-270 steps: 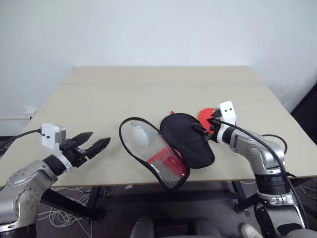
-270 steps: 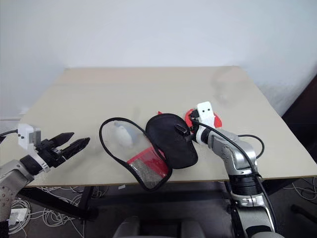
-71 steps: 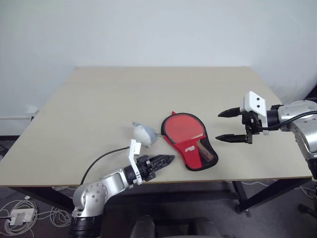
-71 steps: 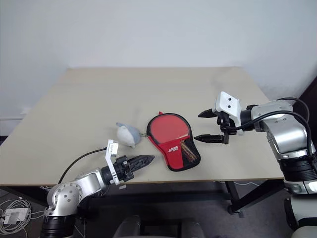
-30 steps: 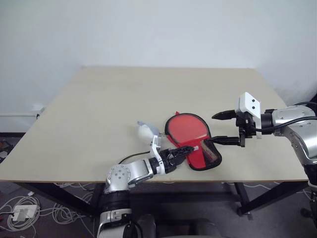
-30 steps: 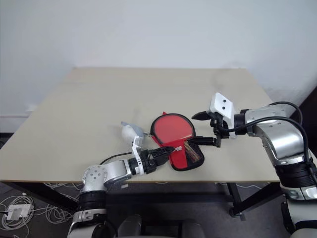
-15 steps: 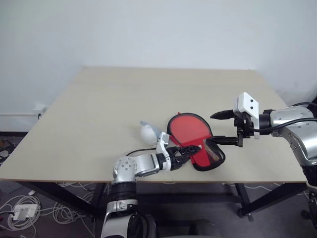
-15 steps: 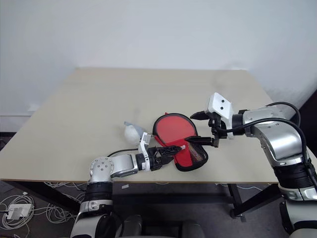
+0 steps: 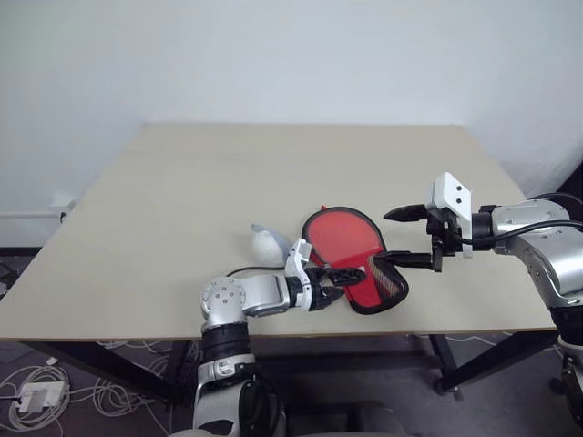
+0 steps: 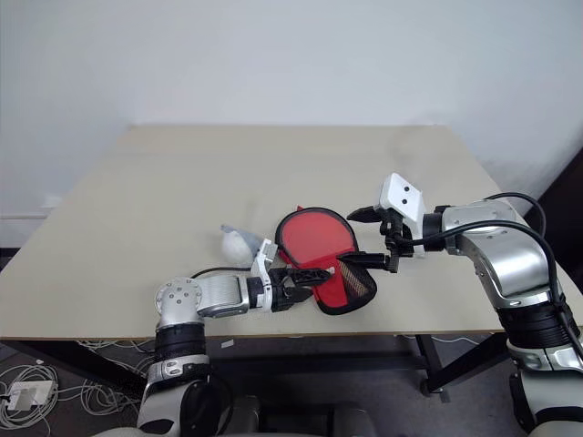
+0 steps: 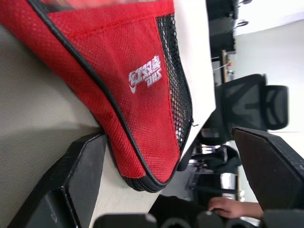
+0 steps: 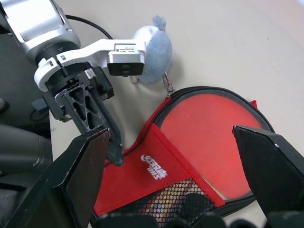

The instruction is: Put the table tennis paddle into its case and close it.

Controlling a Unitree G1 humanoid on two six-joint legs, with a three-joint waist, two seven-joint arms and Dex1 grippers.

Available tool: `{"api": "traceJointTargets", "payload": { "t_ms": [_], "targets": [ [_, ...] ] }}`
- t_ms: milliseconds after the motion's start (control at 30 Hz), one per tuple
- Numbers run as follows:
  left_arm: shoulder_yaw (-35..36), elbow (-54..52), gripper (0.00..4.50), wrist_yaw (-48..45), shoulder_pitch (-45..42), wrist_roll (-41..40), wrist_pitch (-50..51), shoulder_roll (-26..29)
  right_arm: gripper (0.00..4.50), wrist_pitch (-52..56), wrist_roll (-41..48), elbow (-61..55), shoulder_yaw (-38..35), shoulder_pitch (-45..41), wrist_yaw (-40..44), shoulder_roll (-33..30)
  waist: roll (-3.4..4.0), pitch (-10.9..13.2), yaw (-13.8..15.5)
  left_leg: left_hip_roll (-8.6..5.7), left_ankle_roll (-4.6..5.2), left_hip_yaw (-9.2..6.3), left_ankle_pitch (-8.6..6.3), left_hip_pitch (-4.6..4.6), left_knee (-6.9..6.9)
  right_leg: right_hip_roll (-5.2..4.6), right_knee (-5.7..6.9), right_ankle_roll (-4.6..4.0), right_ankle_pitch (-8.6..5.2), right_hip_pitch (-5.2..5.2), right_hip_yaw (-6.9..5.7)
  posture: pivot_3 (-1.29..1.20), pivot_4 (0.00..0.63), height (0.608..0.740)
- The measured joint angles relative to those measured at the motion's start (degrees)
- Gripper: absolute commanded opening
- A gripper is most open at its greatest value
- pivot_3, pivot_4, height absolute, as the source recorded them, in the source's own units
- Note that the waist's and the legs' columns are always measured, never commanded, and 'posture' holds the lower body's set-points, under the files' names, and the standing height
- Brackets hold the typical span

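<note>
Lying flat near the front edge of the table (image 9: 164,182), the case (image 9: 360,269) is the landmark here, with its round end pointing away from the robot and its narrow mesh end toward the edge. The paddle (image 12: 209,137) looks to be already inside it: a red face shows through the round window, and a dark handle shape sits under the mesh. Just beside the case's round end, on its left, rests a pale blue-white lump (image 9: 268,244), which seems tied to the case by a short chain.

The left gripper (image 10: 305,273) reaches in from the case's left side, fingers spread, one black finger lying against the trim near the logo. It clasps nothing. The right gripper (image 9: 410,237) hovers at the case's right side, jaws wide apart and empty, lower finger close over the mesh end.

Judging from this, insertion is done and closing is the step in hand. Whether the zip is already drawn I cannot tell; the trim runs unbroken where visible, and no slider can be made out. The next move probably calls for one gripper to pin the case flat while the other finds the zip pull, possibly the chain by the lump, and draws it round the edge without dragging the case off the table
</note>
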Motion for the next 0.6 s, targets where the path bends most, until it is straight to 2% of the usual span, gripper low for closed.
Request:
{"api": "traceJointTargets", "payload": {
  "t_ms": [267,600],
  "targets": [
    [1.0,-1.4,4.47,1.2,-0.6,2.2,0.9,-2.2,4.5,0.0,0.0,-0.1,0.0,0.5,-0.6,0.2,0.0,0.0,0.0,0.0,-0.01,0.0,-0.01,0.01,0.0,0.0,0.0,0.0,0.0,0.01,0.01,0.0,0.0,0.684],
    [-0.2,5.5,4.47,-5.0,-0.9,3.0,-6.9,-2.1,4.5,0.0,0.1,-0.2,0.0,0.9,-1.2,0.3,-0.01,0.0,0.9,-0.07,0.0,-0.01,-0.01,0.01,0.15,-0.01,-0.04,0.01,0.01,0.02,0.0,0.0,0.0,0.684]
  ]
}}
